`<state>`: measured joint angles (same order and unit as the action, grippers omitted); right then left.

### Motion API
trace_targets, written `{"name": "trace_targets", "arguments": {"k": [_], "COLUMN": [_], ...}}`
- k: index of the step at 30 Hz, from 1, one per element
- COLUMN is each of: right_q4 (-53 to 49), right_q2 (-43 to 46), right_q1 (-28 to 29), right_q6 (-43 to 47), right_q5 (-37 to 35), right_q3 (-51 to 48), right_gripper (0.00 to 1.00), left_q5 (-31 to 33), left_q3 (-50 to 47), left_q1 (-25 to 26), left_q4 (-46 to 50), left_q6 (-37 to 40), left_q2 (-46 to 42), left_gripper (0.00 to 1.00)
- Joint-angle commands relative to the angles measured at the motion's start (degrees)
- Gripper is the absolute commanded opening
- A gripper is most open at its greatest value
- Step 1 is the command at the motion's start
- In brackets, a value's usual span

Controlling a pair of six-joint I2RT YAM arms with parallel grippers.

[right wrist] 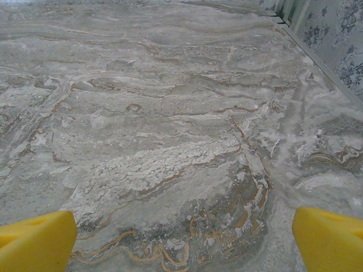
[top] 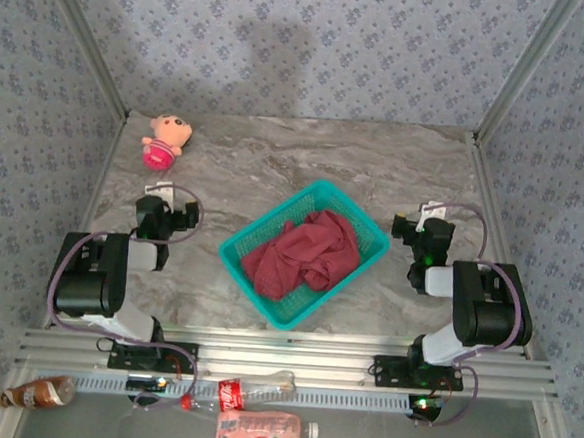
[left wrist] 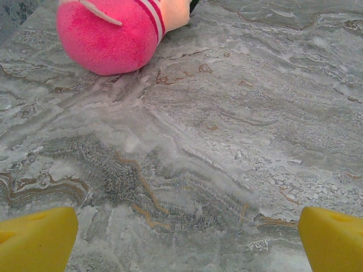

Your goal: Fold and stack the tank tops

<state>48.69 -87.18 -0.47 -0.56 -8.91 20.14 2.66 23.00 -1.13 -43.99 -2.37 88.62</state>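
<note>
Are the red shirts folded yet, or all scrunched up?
Scrunched up. The tank tops lie in one wrinkled heap inside the teal basket, with no neat edges or stack.

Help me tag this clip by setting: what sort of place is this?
Probably a robot test booth, not a home: a left arm and right arm bolted to a metal rail at a marble-look table, wallpapered panels in metal framing around it, and a basket of tank tops.
</note>
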Motion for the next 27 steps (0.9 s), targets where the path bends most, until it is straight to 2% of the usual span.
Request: {"name": "trace_targets", "arguments": {"k": [1,5,8,13,18,20,24,27], "right_q4": [1.1,1.21,-0.62,-17.56,-38.07,-47.77,-68.47,-80.54], "right_q2": [-0.44,-0.42,1.14,12.97,23.42,25.88,27.6,26.21], "right_q1": [-0.31,-0.37,-0.24,0.05,-0.76,-0.76,0.15,2.37], "right_q6": [0.56,0.56,0.56,1.55,0.59,0.97,1.86,3.05], "right_q5": [0.74,0.72,0.39,3.81,13.98,18.38,28.19,31.78], "right_q3": [0.92,0.94,1.44,6.29,13.95,18.19,27.76,33.6], "right_gripper": [1.0,1.0,1.0,1.0,1.0,1.0,1.0,1.0], "left_q5": [-0.24,-0.72,-0.24,-1.06,-2.9,-4.9,-6.88,-13.0], "left_q3": [1.15,2.08,3.81,13.71,30.68,36.43,44.19,44.89], "left_q1": [0.08,0.09,0.31,1.12,4.02,6.77,16.36,23.16], "left_q4": [-1.59,0.23,5.87,28.14,58.36,67.43,79.46,80.47], "left_q6": [0.87,1.05,1.18,0.56,-6.55,-8.63,-13.01,-16.92], "left_q2": [-0.81,-1.48,-4.84,-16.05,-20.53,-20.92,-20.0,-19.28], "left_gripper": [1.0,1.0,1.0,1.0,0.99,0.99,0.99,0.99]}}
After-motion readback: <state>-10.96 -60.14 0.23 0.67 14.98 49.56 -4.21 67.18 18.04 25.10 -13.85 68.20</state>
